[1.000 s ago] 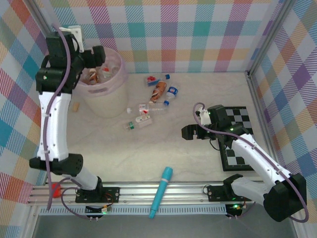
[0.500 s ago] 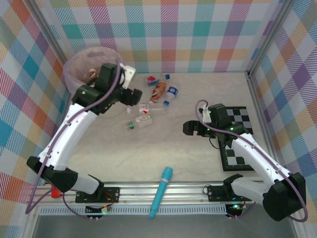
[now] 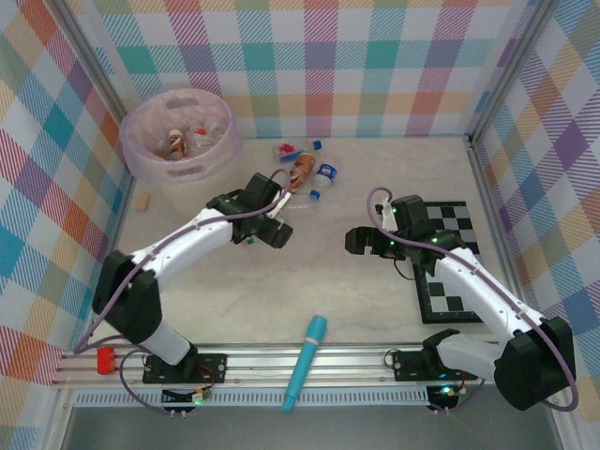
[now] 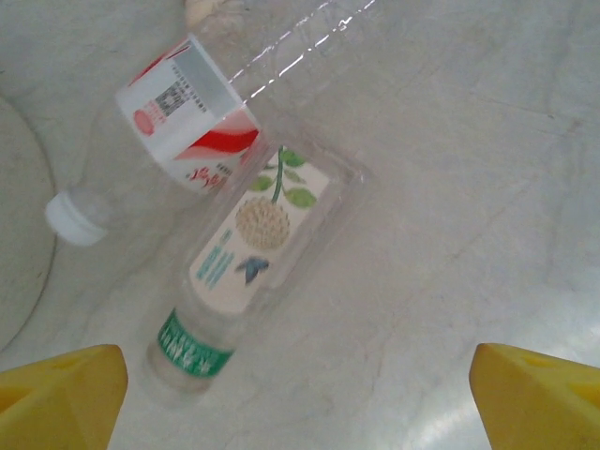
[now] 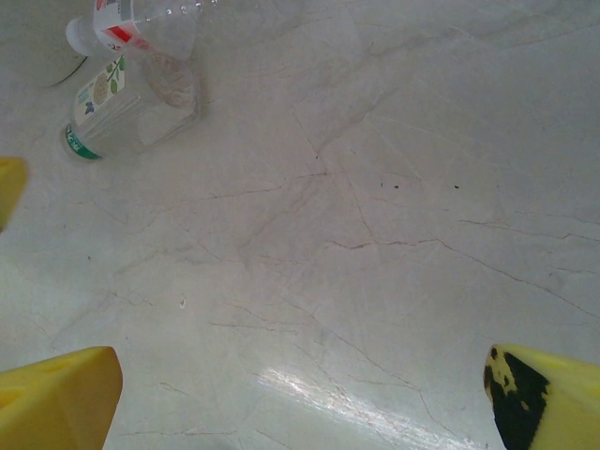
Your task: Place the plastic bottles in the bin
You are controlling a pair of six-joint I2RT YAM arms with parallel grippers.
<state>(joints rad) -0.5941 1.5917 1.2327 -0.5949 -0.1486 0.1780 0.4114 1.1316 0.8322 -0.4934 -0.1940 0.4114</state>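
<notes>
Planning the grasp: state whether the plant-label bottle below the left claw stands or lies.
Lying. The plant-label bottle lies on its side on the table, label facing up.

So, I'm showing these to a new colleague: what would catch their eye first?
The large translucent pink round bin at the far left holds a few bottles. Mid-table, the left gripper hovers open over two clear plastic bottles lying together, and a long teal cylinder lies at the near edge.

Bright, even overhead light leaves only faint, soft shadows on the pale marbled worktop [image 3: 309,281]. A white sheen glares low in the right wrist view. Yellow claw fingertips [image 4: 58,394] look blurred up close; the overhead view bows at its edges.
</notes>
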